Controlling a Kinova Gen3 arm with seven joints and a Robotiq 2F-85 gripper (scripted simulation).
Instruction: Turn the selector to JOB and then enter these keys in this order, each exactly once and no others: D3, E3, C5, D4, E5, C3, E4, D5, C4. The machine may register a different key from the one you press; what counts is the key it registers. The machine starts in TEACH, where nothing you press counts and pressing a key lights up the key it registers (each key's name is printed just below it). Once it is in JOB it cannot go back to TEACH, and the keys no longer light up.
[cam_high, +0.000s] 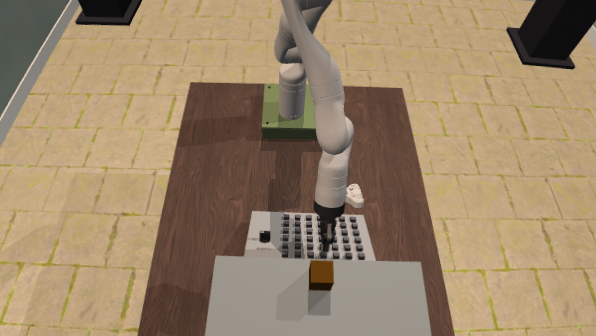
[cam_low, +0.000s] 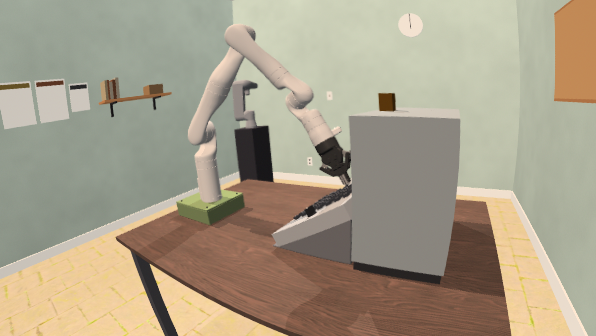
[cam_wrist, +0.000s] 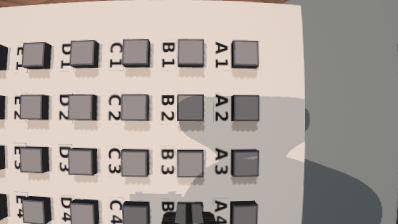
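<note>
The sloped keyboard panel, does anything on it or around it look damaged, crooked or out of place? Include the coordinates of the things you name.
Nothing looks damaged. The one oddity is a small orange-brown block (cam_high: 321, 273) (cam_low: 386, 102) sitting loose-looking on top of the tall grey cabinet (cam_high: 250, 300) (cam_low: 405, 190) behind the panel; its purpose isn't apparent.

In the wrist view, the end effector (cam_high: 325, 248) (cam_low: 346, 181) (cam_wrist: 189, 214) hides most of one key's label, leaving only a B. The bottom edge cuts off the fourth row; the selector's markings (cam_high: 263, 248) are too small to read.
</note>
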